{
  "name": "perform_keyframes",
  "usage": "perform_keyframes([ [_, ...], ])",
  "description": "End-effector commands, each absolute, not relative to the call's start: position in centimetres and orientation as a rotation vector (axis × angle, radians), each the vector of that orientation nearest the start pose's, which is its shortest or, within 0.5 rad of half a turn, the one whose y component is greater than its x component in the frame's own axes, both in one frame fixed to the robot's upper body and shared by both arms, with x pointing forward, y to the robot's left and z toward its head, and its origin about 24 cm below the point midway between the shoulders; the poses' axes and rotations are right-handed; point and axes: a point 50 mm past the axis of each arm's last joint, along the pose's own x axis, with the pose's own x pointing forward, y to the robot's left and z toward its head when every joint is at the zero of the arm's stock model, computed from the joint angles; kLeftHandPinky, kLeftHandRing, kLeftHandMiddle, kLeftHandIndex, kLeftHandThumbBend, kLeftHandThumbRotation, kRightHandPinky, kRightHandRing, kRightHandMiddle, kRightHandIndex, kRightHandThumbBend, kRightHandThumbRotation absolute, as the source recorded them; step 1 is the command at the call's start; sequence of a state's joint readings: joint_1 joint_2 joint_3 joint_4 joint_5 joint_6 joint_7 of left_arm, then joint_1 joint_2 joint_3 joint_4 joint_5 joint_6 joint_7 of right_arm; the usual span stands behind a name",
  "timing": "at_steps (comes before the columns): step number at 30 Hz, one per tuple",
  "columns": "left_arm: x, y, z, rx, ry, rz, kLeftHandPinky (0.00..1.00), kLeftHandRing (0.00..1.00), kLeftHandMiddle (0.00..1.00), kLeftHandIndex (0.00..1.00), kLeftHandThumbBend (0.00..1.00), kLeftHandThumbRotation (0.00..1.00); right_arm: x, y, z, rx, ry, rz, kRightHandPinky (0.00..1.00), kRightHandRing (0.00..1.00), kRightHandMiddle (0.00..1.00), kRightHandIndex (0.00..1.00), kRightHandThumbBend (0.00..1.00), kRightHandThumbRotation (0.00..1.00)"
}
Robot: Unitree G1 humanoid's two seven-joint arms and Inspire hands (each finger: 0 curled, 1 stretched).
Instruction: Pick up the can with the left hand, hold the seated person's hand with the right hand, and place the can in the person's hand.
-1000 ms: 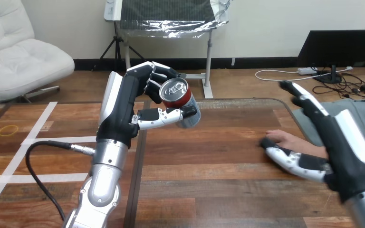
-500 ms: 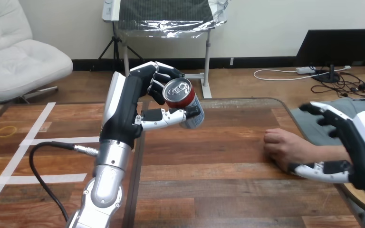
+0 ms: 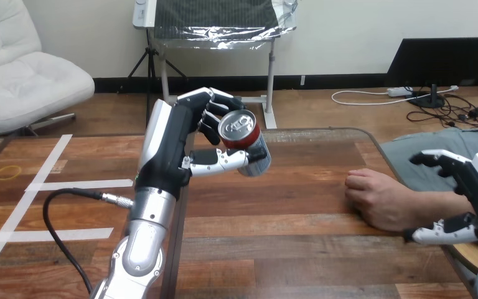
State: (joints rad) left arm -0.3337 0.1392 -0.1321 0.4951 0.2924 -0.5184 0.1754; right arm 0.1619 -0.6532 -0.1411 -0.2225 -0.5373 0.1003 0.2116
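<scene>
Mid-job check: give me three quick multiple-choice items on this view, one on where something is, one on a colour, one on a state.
1. Where is the person's hand?
A) resting on the table, at the right
B) raised high in the air
C) on the robot's left arm

2. What colour is the can?
A) blue
B) red and silver
C) green

3. What is the left hand doing?
A) lying open and flat on the table
B) shut with nothing in it
C) shut on the can, above the table

Answers:
1 A: it lies on the wood near the right edge.
2 B: a red side and a silver top show.
3 C: fingers and thumb curl round the raised can.
</scene>
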Motion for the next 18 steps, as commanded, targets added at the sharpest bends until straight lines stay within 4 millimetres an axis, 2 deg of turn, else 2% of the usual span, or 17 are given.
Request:
perform_keyframes([
  [1,30.8,11.9,9.0,0.372,-0.501,-0.131,0.38,0.42,0.47,0.53,0.63,0.0,24.2,-28.1,11.8,-1.29,0.091,0.044,0.71,0.83,0.84,0.82,0.88,0.0],
  [18,30.8,11.8,9.0,0.383,-0.506,-0.133,0.38,0.42,0.47,0.52,0.63,0.0,25.9,-29.8,11.1,-1.387,0.266,0.08,0.78,0.85,0.87,0.84,0.85,0.0],
])
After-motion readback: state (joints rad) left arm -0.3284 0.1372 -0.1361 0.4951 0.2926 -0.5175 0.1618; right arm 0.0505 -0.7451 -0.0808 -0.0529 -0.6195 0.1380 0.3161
